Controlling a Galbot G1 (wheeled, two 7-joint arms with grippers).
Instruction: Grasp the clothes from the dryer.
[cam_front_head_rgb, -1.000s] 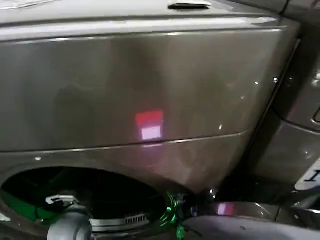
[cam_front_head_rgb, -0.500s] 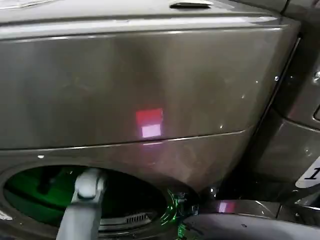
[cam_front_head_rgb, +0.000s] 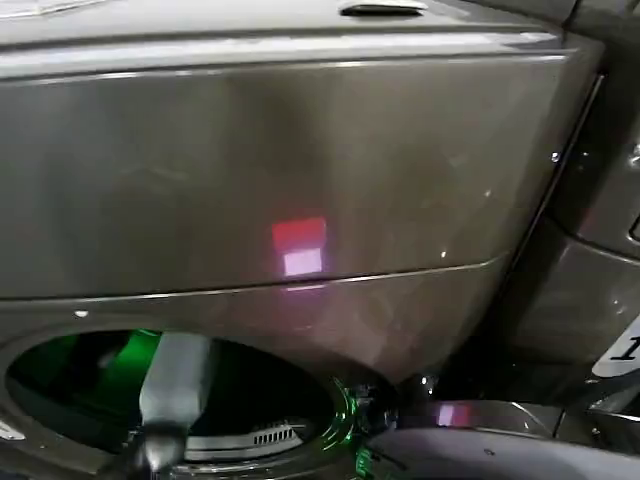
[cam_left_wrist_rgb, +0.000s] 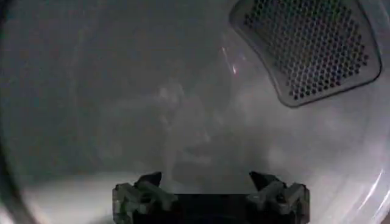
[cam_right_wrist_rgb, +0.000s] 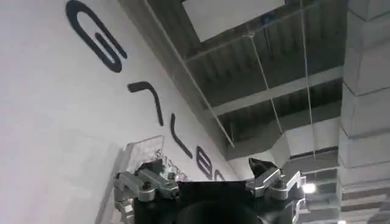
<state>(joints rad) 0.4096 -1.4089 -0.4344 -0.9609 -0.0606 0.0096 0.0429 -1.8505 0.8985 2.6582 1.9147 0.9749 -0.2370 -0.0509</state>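
My left arm (cam_front_head_rgb: 172, 395) has pushed deeper through the round porthole of the dryer (cam_front_head_rgb: 300, 180) over the last second. A second ago only its grey elbow and a white-tagged joint sat low at the opening's near rim; half a second ago the forearm stood tilted up into the dark mouth; now it reaches further in, its far end lost in the drum. The green glow (cam_front_head_rgb: 70, 365) inside the opening is now brightest near the top, beside the arm. My head camera's framing has barely changed, the white label (cam_front_head_rgb: 625, 350) at the right edge sitting almost where it was.
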